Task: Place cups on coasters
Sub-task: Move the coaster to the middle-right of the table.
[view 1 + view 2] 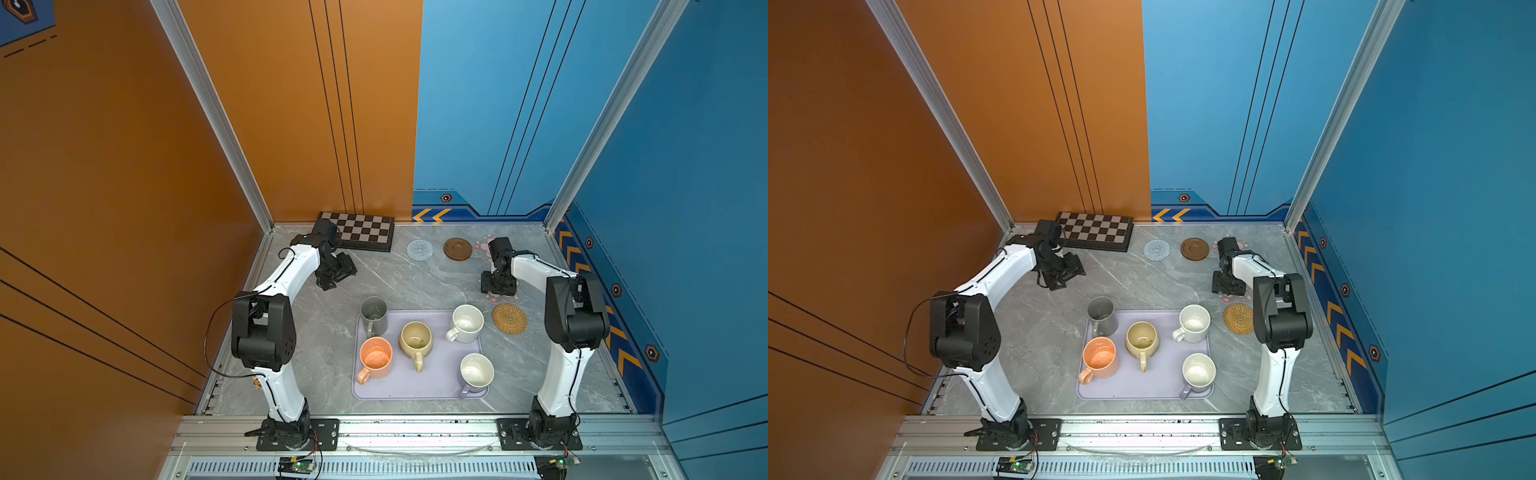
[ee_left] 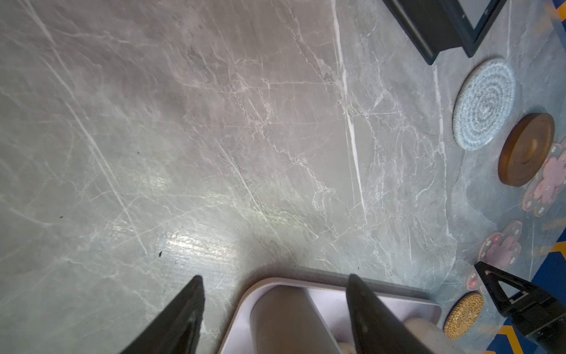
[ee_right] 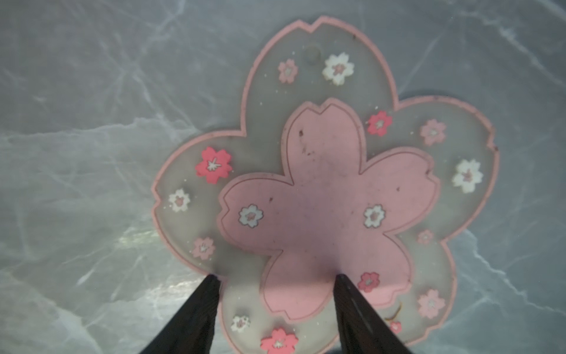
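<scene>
Five cups stand on the lavender tray (image 1: 432, 386): grey (image 1: 374, 313), orange (image 1: 375, 357), beige-yellow (image 1: 415, 338), speckled white (image 1: 467, 322) and lavender (image 1: 476, 372). The coasters lie bare towards the back right: pale-blue spiral (image 1: 419, 249), brown disc (image 1: 457, 249), a pink flower (image 1: 482, 243) and rattan (image 1: 509, 318). My right gripper (image 3: 277, 277) hangs open low over a second flower coaster (image 3: 324, 190), holding nothing. My left gripper (image 2: 275, 277) is open and empty above the table, behind the grey cup (image 2: 284, 321) at the tray's far-left corner.
A black-and-grey chequered board (image 1: 357, 230) lies at the back left, close behind the left wrist. Orange and blue walls close in the grey marble table (image 1: 316, 332) on three sides. The arm bases stand on the front rail.
</scene>
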Controlling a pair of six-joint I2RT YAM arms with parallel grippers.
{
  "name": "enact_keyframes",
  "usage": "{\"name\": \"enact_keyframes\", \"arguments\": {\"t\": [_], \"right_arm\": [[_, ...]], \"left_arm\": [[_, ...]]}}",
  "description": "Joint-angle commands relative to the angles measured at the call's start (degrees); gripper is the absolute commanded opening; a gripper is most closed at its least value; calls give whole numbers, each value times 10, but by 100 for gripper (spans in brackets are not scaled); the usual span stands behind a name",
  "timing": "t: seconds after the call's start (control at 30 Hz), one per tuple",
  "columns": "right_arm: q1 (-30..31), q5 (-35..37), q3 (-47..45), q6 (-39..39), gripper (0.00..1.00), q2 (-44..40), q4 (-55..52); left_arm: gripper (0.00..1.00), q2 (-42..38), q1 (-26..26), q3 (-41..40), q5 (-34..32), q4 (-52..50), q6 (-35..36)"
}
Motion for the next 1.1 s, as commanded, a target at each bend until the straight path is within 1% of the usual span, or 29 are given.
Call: {"name": "enact_keyframes", "arguments": {"t": [0.0,0.23,0.5,0.8,1.07], "right_arm": [[-18,38,-28,1,62,3,-37],[-22,23,-21,-23,62,3,-28],[-22,18,-19,-34,62,-4,-22],[-19,-15,-36,-12,65,-67,-7],[-12,-17,-48,-2,66,-147,-20]], "left_arm": [[74,3,-6,14,-9,-7,-2],[74,-4,-6,10,-13,-7,-4],[74,-6,-10,12,-12,-6,-5],[74,-2,-18,19,-7,-7,3],[74,-12,-20,17,1,-7,10]]}}
